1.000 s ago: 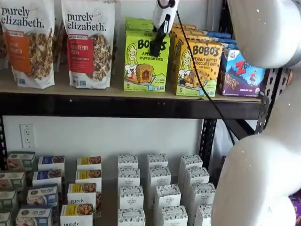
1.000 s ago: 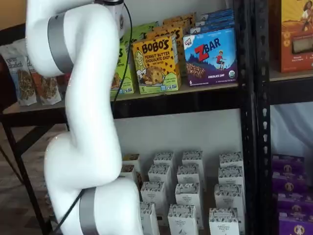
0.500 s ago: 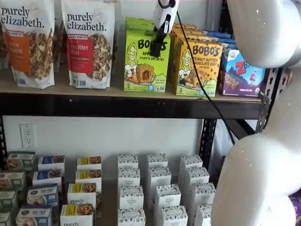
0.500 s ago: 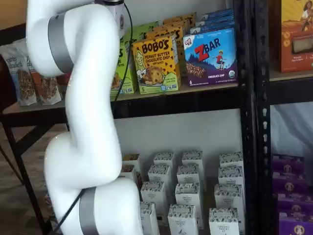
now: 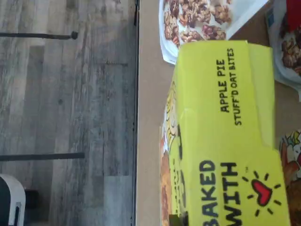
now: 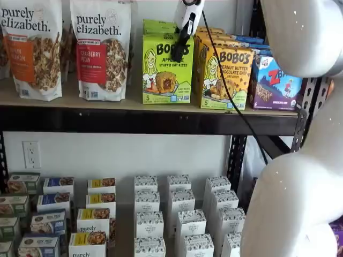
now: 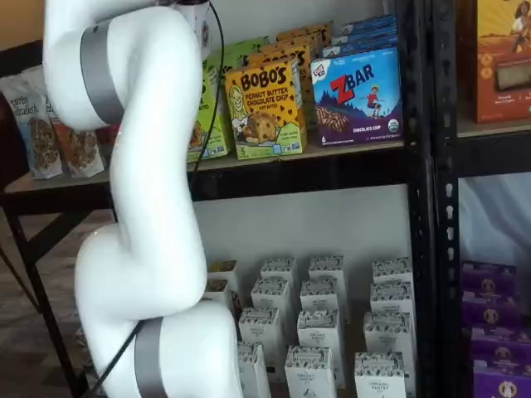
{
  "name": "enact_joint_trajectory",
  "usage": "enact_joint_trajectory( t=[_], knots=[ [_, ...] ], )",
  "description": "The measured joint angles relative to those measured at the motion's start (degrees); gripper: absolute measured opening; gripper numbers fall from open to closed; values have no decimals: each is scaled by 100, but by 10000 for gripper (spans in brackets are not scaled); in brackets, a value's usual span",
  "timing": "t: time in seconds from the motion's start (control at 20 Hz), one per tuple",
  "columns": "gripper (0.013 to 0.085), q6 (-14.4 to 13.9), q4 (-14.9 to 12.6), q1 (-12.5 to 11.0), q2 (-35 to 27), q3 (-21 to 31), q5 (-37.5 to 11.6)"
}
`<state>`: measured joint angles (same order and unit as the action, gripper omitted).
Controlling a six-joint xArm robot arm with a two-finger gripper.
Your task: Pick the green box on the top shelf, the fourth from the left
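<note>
The green box (image 6: 161, 75) stands at the front of its row on the top shelf (image 6: 80, 120). My gripper (image 6: 177, 52) hangs over its upper right corner. One black finger lies down the box's front face and the other is hidden behind it, so the gripper is shut on the box. The wrist view is filled by the lime-green top of the box (image 5: 225, 132), printed "Apple Pie Stuff'd Oat Bites", with the shelf's tan board (image 5: 148, 117) beside it. In a shelf view my white arm covers most of the green box (image 7: 211, 124).
More green boxes (image 6: 158, 25) stand behind the held one. Granola bags (image 6: 102, 48) are on its left, and a yellow-orange Bobo's box (image 6: 225, 75) and a ZBar box (image 6: 276, 85) on its right. Small white boxes (image 6: 177, 214) fill the lower level. My arm (image 6: 300, 176) blocks the right side.
The green box has shifted slightly up and to the right and now stands straighter, and the gripper has risen a little with it.
</note>
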<state>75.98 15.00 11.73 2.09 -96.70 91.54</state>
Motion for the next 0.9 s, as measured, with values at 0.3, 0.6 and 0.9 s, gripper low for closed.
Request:
enact_joint_trajectory(
  t=[0.3,0.6,0.9],
  knots=[
    [330,-20,0,11,22,-22,37],
    [250,-30,39,7,21,-60,95],
    [250,-45,48,9,19,-110,156]
  ],
)
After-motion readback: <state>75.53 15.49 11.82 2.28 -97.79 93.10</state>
